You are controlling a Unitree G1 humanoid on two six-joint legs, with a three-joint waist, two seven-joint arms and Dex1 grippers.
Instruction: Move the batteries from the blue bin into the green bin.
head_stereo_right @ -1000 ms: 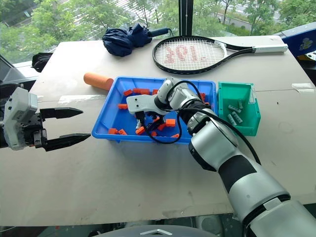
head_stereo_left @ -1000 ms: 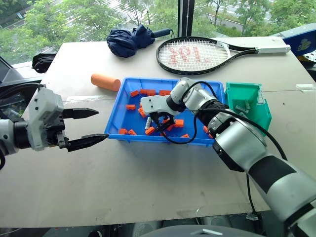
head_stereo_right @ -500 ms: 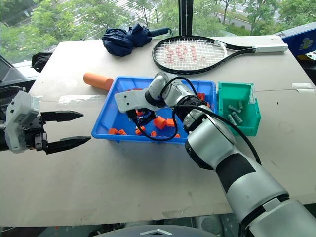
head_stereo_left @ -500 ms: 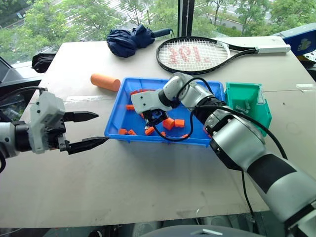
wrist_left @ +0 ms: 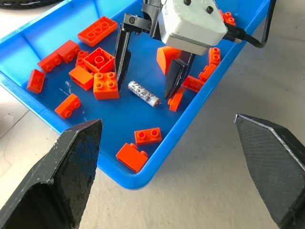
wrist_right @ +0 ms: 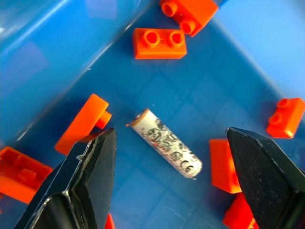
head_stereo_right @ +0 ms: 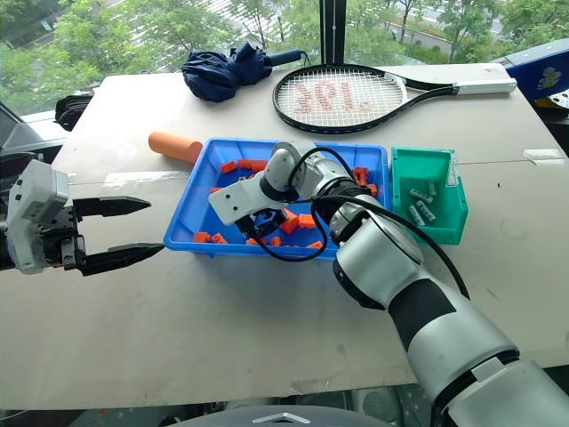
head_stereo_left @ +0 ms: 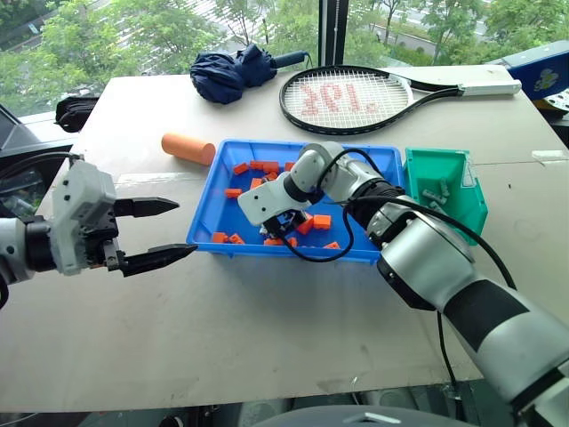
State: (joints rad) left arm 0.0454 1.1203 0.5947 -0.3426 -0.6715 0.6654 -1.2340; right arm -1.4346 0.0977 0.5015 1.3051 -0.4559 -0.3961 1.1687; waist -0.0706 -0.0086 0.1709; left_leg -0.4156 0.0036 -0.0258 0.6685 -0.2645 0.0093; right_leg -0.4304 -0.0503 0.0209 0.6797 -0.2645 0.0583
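The right gripper hangs inside the blue bin, jaws spread wide and empty, straddling one battery that lies flat on the bin floor. In the right wrist view the battery sits in the gap between the two fingers, nearer the finger on the 9 o'clock side, touching neither. Its long axis runs from 10 o'clock to 4 o'clock in that view, so it lies skewed to the closing line of the jaws, neither square across it nor along it. A closing stroke from this pose would likely meet the cylinder obliquely and roll or spin it; a further wrist roll to set the fingers square to the axis appears advisable before descent. Orange bricks crowd the battery at several sides, one at 9 o'clock just beside the left-hand finger, and may be caught in the grip. The left gripper, jaws also apart and empty, hovers over the table close by the bin at its 9 o'clock side; the right arm is the nearer one. The green bin, at 3 o'clock of the blue bin, already holds several batteries.
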